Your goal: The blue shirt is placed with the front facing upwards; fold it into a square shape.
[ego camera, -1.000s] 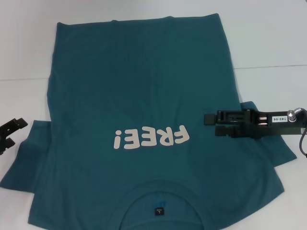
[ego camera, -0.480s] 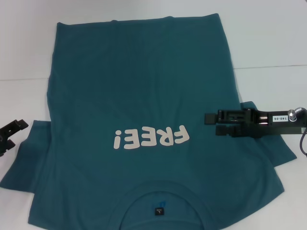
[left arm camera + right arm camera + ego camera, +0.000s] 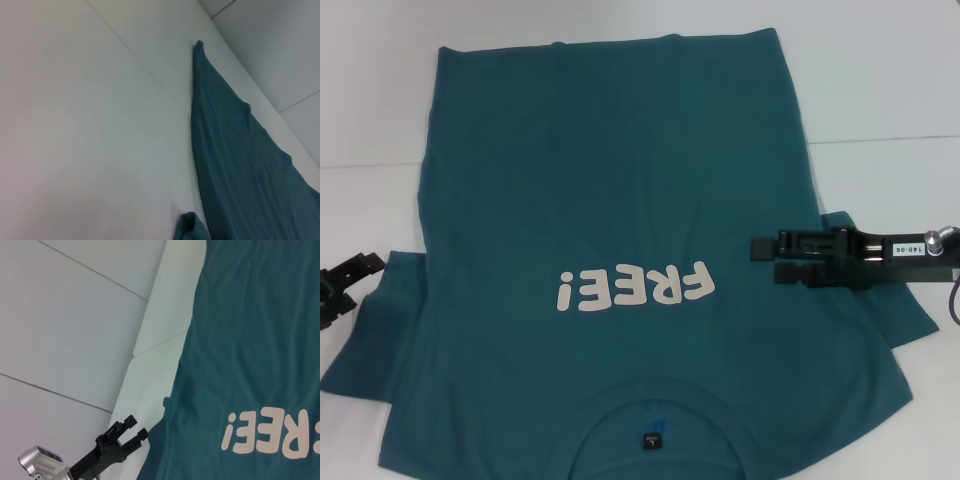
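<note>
The blue shirt (image 3: pixel 610 180) lies flat on the white table (image 3: pixel 880 80), front up, with the white "FREE!" lettering (image 3: pixel 630 288) and black neck label (image 3: pixel 649 439) at the near end. My right gripper (image 3: pixel 763 258) hovers over the shirt's right sleeve, fingers pointing toward the chest, open and holding nothing. My left gripper (image 3: pixel 370 266) is beside the left sleeve's edge, open and empty; the right wrist view also shows it (image 3: pixel 131 428). The left wrist view shows a side edge, the far hem and a bit of sleeve of the shirt (image 3: pixel 240 165).
Bare white table surrounds the shirt on the far side, left and right. A seam line (image 3: pixel 880 140) runs across the tabletop. The shirt's collar end reaches the near edge of the head view.
My left gripper has dropped slightly lower beside the left sleeve. My right gripper has shifted a little to the right. The shirt has not moved.
</note>
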Action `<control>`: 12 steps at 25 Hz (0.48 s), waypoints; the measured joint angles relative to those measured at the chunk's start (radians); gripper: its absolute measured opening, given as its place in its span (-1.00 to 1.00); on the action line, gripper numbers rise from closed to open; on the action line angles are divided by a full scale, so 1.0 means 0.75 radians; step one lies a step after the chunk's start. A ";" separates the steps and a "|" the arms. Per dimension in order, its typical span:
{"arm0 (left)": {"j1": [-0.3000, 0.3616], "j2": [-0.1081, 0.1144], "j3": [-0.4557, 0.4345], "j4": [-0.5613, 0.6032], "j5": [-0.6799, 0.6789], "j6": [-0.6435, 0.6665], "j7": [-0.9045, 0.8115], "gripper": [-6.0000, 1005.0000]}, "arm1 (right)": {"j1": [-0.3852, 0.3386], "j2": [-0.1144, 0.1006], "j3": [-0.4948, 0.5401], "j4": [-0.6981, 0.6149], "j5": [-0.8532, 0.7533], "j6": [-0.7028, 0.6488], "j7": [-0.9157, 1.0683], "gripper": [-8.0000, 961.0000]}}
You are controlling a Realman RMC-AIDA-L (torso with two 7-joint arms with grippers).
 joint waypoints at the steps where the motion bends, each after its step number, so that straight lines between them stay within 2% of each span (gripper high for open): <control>1: -0.001 0.000 0.001 0.000 0.000 0.000 0.001 0.74 | -0.001 0.000 0.000 0.000 0.000 0.001 0.000 0.91; 12: -0.012 -0.002 0.035 -0.014 0.000 -0.026 0.006 0.74 | -0.005 0.000 0.000 0.000 0.001 0.002 0.000 0.91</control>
